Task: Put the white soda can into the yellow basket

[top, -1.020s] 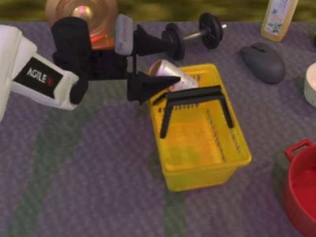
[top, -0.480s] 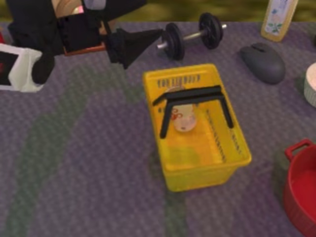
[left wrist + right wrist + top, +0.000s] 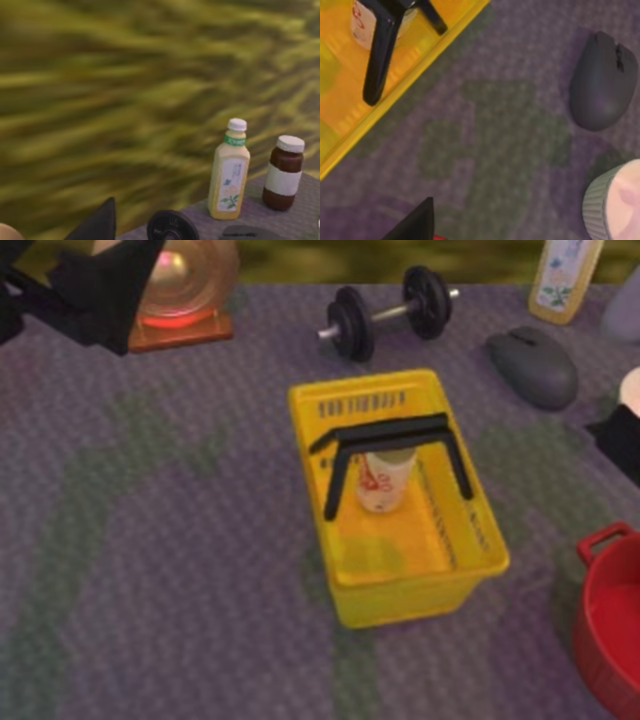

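Left claw: at the far left corner of the worktop, holding nothing; whether its fingers stand wide or narrow cannot be told. Beside it, a round copper-toned object on an orange base. Farther toward the middle, a dumbbell at the back edge. Well apart from the claw, at the worktop's centre, the yellow basket, black handles folded across it; the white soda can sits inside, under the handles. Beyond the basket: grey mouse, cream bottle, red pot. Right claw: at the right edge, barely in view, spread unreadable. Risk: the can appears loosely settled and might roll or tip if the basket were knocked.
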Tool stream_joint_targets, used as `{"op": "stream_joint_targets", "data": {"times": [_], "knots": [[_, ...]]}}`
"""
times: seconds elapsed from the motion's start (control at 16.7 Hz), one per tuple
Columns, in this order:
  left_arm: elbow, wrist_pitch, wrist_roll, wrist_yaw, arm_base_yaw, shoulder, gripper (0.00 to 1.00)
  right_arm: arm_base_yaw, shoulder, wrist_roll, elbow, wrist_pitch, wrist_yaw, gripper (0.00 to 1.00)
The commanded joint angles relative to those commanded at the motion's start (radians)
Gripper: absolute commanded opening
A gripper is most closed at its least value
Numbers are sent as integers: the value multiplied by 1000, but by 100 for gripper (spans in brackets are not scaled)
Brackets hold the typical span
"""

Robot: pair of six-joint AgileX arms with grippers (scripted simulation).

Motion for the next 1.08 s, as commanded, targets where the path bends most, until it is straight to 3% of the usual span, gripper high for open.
{"op": "stream_joint_targets", "data": {"times": [0.36, 0.6, 0.84, 1.08], "knots": [[-404, -290, 25, -338, 71, -675, 100, 165, 627, -278, 627, -393, 2, 100], [-622, -427, 66, -518, 100, -1001, 100, 246, 932, -416, 934, -592, 4, 100], [-728, -483, 98, -609, 112, -1163, 100, 288, 1086, -488, 1080, -699, 5, 100], [-738, -487, 102, -617, 113, -1179, 100, 293, 1102, -496, 1094, -711, 5, 100]]}}
